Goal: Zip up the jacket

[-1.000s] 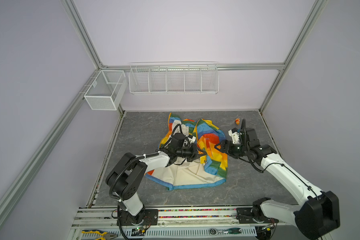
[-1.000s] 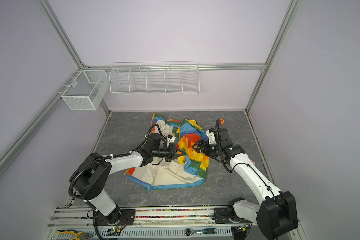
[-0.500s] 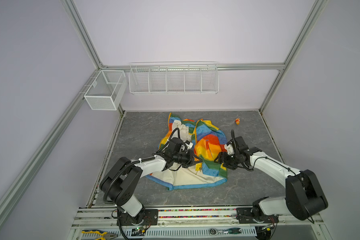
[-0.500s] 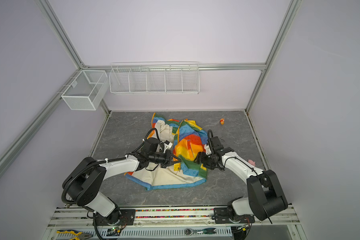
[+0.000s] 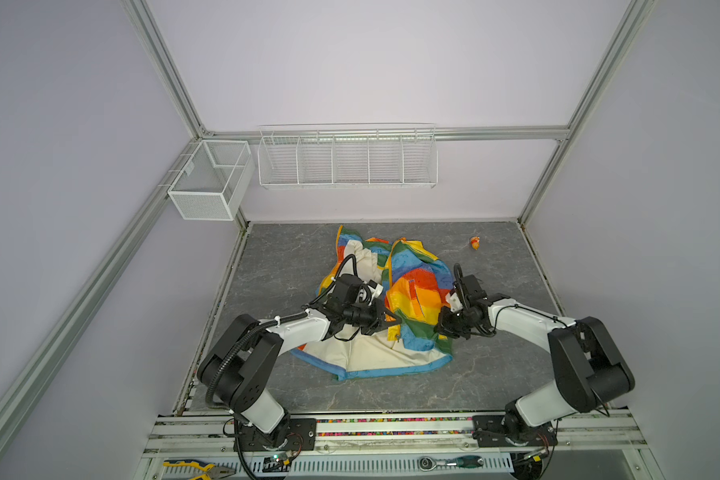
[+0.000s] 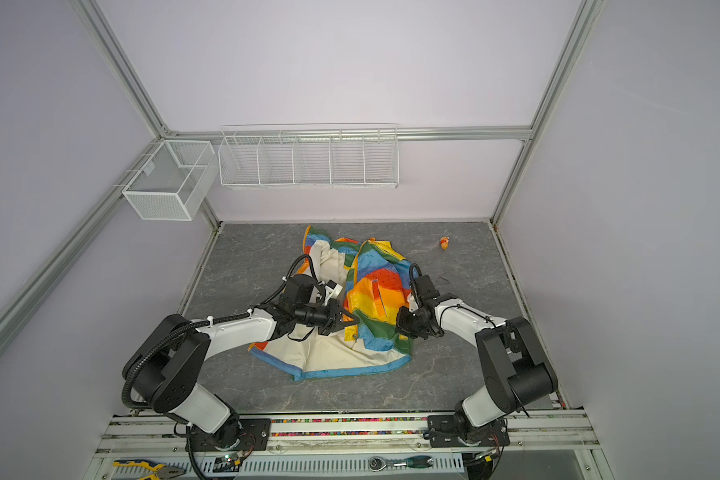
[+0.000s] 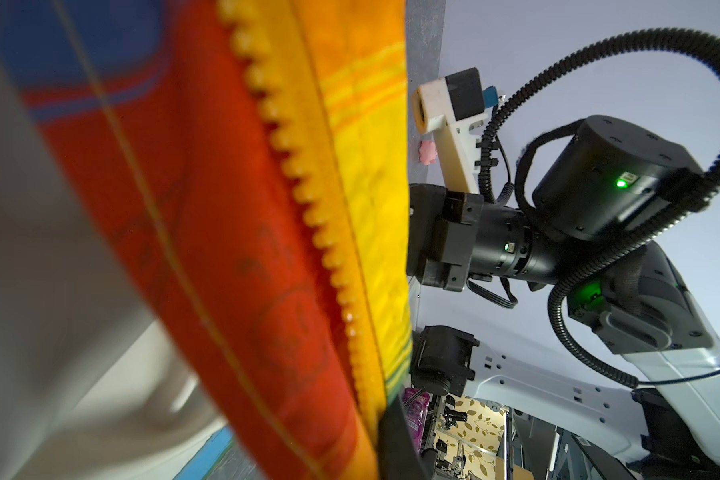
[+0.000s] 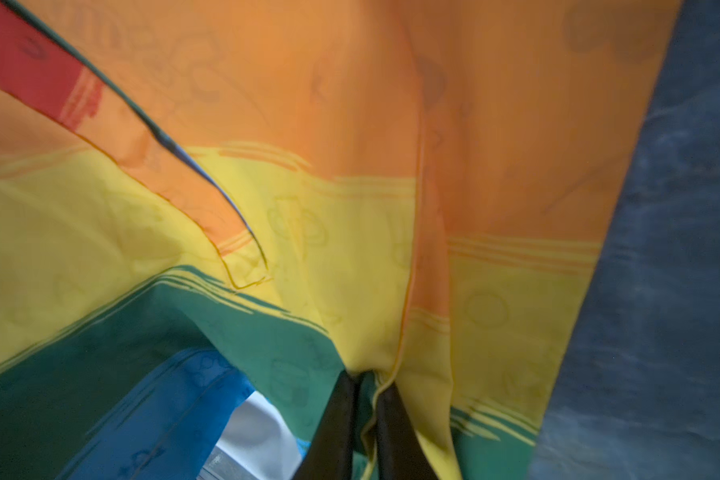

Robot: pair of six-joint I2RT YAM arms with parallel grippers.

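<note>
Left claw [image 5: 391, 322] grips the jacket [image 5: 418, 286], on the table [image 5: 283, 266], by its zipper edge in a top view; right claw [image 5: 441, 328] pinches its striped panel. Left wrist: zipper teeth [image 7: 302, 195] unjoined. Right wrist: fingers [image 8: 337, 415] clamp yellow fabric (positioning, I judge); next, mate zipper ends.

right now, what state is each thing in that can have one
jacket: unzipped, front open, cream lining showing, crumpled on the table
zipper: apart, teeth bare
left hand: shut on the jacket's zipper edge
right hand: shut, pinching jacket fabric
</note>
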